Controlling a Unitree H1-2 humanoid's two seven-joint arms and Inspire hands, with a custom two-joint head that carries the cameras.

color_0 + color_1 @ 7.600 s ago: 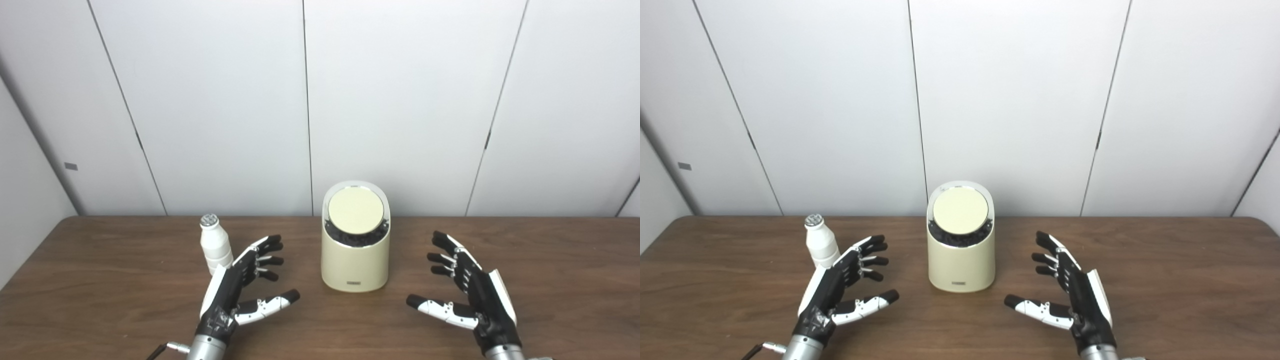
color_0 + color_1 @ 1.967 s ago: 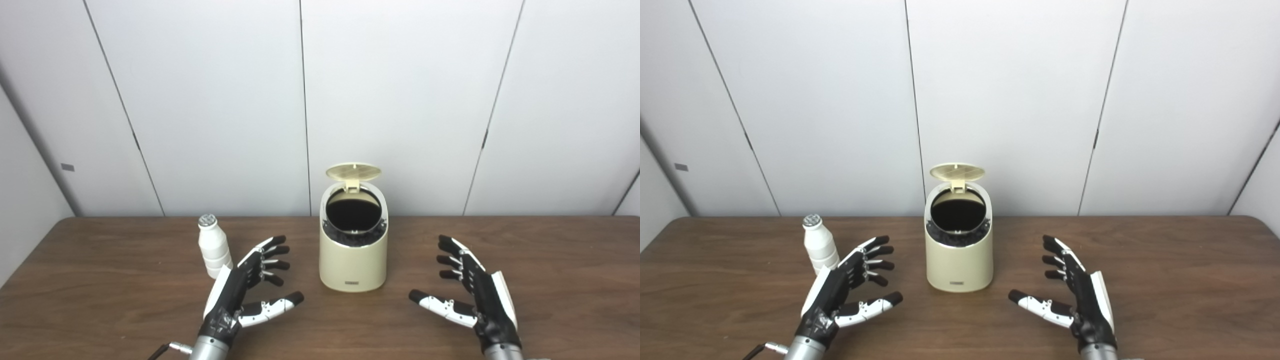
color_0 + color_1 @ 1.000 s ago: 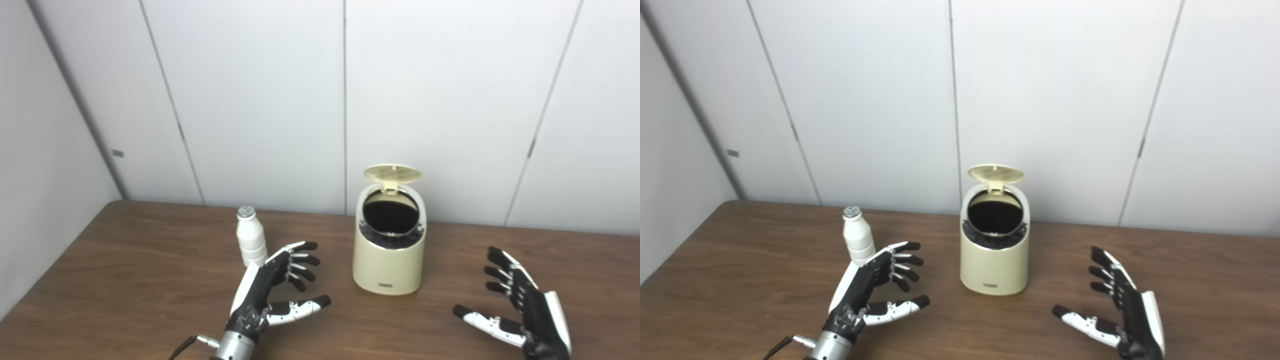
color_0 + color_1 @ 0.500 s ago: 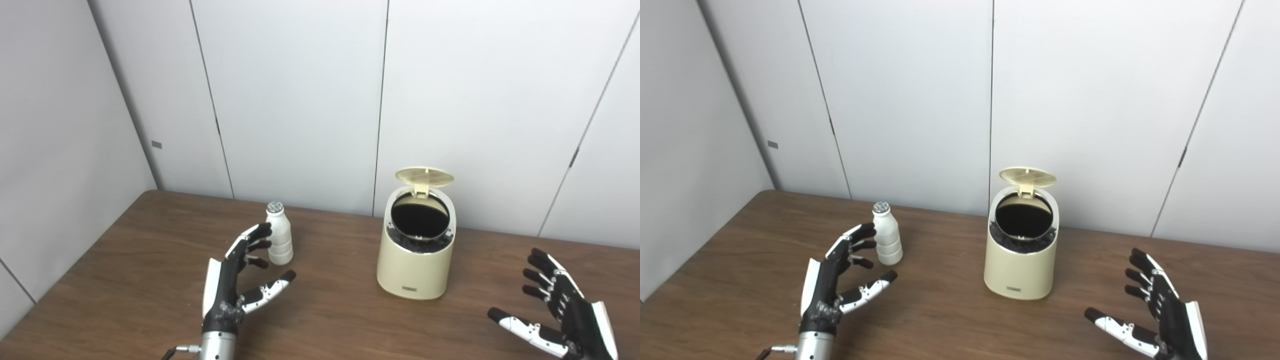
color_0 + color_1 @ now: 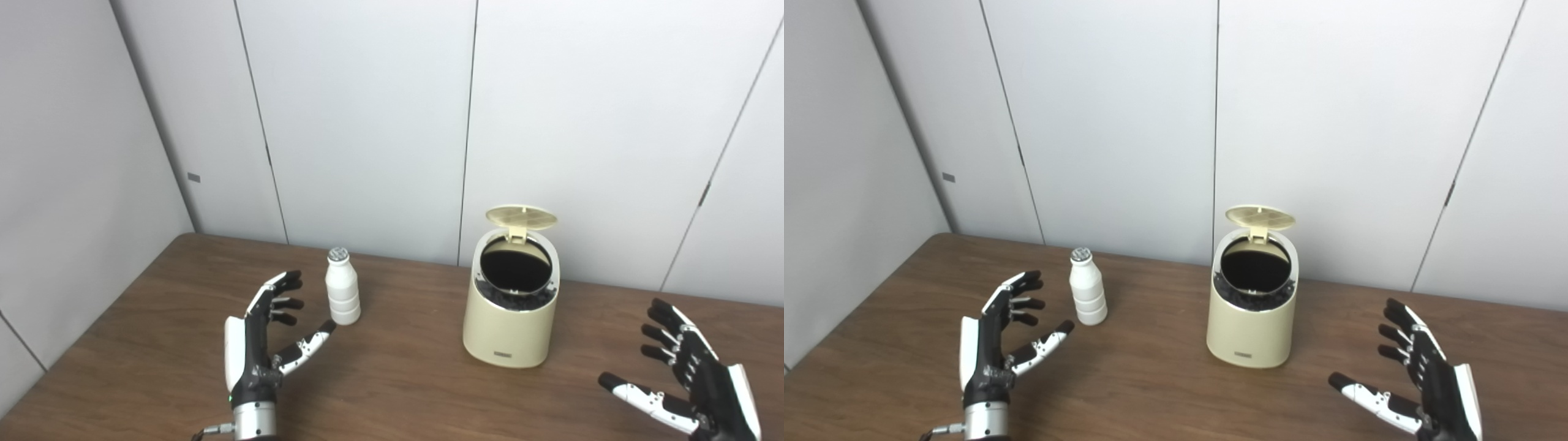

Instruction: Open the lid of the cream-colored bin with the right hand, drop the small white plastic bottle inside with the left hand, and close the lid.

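On the brown worktop, the cream bin is standing with its lid up. The white bottle is standing upright at its 9 o'clock. The left robot hand is spreading its fingers near the bottle, holding nothing. The right robot hand is also spreading empty at 4 o'clock.

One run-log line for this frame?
lid: up | bottle: upright on table, untouched | left robot hand: open beside it | right robot hand: open
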